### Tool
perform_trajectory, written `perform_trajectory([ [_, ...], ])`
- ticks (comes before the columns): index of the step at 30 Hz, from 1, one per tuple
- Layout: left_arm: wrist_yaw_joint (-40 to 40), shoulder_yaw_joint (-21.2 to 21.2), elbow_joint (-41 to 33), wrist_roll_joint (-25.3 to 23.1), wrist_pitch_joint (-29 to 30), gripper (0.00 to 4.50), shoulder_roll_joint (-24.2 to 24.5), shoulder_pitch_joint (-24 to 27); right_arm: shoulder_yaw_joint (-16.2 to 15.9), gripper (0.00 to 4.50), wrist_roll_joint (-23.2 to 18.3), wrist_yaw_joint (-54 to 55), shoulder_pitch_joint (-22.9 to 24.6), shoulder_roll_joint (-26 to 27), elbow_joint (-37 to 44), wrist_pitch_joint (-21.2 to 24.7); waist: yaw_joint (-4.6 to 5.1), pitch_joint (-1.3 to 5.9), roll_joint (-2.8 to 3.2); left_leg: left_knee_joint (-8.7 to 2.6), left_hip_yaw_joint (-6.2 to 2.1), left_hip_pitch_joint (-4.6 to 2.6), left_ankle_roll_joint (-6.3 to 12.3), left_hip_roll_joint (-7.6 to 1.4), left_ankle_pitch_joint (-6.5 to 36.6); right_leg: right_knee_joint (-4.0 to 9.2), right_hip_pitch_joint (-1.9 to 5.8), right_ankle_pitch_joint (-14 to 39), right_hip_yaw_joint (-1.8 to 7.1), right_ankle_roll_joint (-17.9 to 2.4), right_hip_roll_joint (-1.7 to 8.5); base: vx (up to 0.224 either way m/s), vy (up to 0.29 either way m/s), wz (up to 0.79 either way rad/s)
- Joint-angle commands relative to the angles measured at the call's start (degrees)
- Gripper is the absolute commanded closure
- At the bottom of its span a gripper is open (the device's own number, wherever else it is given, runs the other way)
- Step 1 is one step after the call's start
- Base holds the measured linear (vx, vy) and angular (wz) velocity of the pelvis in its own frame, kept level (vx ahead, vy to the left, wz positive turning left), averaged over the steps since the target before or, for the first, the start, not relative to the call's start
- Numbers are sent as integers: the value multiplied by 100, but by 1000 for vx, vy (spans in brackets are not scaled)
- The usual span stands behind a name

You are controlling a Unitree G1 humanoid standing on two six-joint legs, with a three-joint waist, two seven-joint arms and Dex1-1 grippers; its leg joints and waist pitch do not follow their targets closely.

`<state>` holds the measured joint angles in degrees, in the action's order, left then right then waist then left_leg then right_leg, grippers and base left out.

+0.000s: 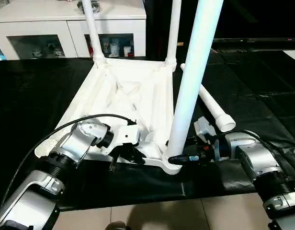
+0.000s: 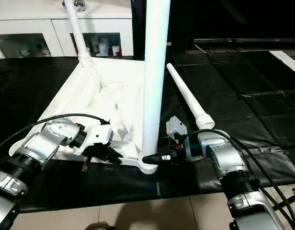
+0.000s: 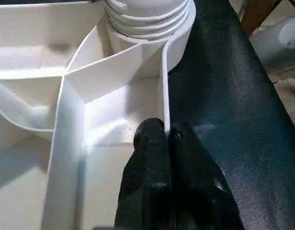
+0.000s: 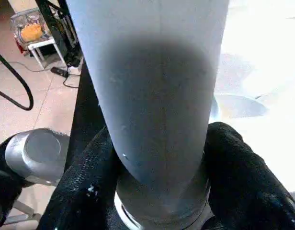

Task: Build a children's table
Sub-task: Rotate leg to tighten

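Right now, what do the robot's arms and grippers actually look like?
Both forearms are glossy silver, rounded shells joined by black ribbed rings. The left arm has a thin black cable looping over it; the right arm trails black cables too. The left gripper and right gripper each end in two matte black fingers.

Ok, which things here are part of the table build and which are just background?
Job: tabletop; near leg in right gripper; two far legs; loose leg; left gripper on rim.
Background: cabinet; black mat.
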<state>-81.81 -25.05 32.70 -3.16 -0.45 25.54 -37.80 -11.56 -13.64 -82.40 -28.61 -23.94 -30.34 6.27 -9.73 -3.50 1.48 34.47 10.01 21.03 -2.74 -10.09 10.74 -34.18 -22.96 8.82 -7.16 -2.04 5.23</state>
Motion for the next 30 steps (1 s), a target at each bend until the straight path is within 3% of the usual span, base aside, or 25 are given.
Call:
perform_trajectory([
  [1,-220,-222,-172,-85,23,450,-47,68,43,222,-185,-169,76,-36,231,176,23,471,21,-409,-131,-75,231,-396,1222,399,306,1687,372,-1058,480,0,0,0],
  [4,-57,-126,-209,-25,297,450,-89,108,33,222,-233,-153,182,-38,351,318,17,470,35,-413,-130,-73,230,-403,1202,377,314,1555,379,-1106,476,0,0,0],
  [7,351,91,-244,58,672,450,-212,131,159,222,-292,215,262,119,427,444,14,455,29,-413,-126,-79,208,-394,1300,417,307,1748,376,-1076,488,0,0,0],
  [10,1167,495,-325,160,1285,450,-452,105,361,222,-191,1226,213,500,332,665,64,429,21,-429,-144,-86,108,-369,1451,480,301,2292,353,-897,485,0,0,0],
  [11,1484,657,-385,198,1564,450,-549,91,416,222,-162,1530,188,658,284,676,98,421,3,-433,-149,-100,38,-358,1511,494,292,2495,346,-834,498,0,0,0],
  [13,2167,1032,-525,304,1928,450,-777,69,478,222,-37,2186,100,977,140,742,198,411,-13,-437,-172,-62,-19,-329,1543,539,322,2785,307,-690,506,0,0,0],
  [17,2769,1398,-993,421,2586,450,-1065,137,665,222,31,3264,-168,1568,-240,937,466,425,-37,-445,-242,81,-35,-283,1480,570,419,2986,224,-396,520,-9,7,-12],
  [18,2941,1455,-1109,397,2734,450,-1166,161,701,222,90,3596,-282,1730,-410,934,493,422,-55,-450,-247,103,-22,-289,1400,567,425,2893,227,-404,521,-6,12,-24],
  [19,3178,1521,-1213,360,2879,450,-1295,175,754,222,179,3998,-413,1905,-602,925,530,425,-24,-430,-231,64,29,-261,1362,597,382,2792,220,-443,495,0,0,0],
  [20,3554,1599,-1281,286,3053,450,-1505,162,847,222,316,4697,-669,2149,-982,888,602,421,-22,-411,-214,34,46,-268,1333,568,344,2590,236,-614,495,0,0,0],
  [21,3638,1611,-1281,266,3071,450,-1549,153,867,222,339,4833,-728,2193,-1068,876,633,416,-41,-402,-212,46,51,-247,1305,579,350,2606,217,-634,484,0,0,0],
  [23,4008,1649,-1279,200,3147,450,-1743,126,941,222,393,5164,-934,2318,-1353,788,651,433,-19,-368,-178,17,181,-231,1145,600,342,2482,211,-661,477,0,0,0],
  [24,4066,1633,-1292,178,3150,450,-1774,130,953,222,381,5128,-961,2344,-1382,715,648,445,-10,-360,-171,11,209,-241,1097,582,337,2337,216,-710,469,0,0,0],
  [25,4133,1624,-1334,156,3195,450,-1804,142,983,167,387,5132,-980,2380,-1397,677,625,459,-7,-359,-163,3,282,-266,983,547,331,1988,231,-805,453,0,0,0],
  [28,4218,1579,-1387,102,3236,450,-1832,164,1030,151,434,5168,-973,2399,-1372,682,583,488,-8,-351,-175,30,439,-310,653,393,358,1125,251,-1102,442,35,-9,4],
  [30,4224,1522,-1418,66,3228,450,-1805,186,1038,132,473,5148,-929,2379,-1323,658,534,509,-5,-337,-169,19,521,-306,463,356,365,824,253,-1185,452,0,0,0],
])
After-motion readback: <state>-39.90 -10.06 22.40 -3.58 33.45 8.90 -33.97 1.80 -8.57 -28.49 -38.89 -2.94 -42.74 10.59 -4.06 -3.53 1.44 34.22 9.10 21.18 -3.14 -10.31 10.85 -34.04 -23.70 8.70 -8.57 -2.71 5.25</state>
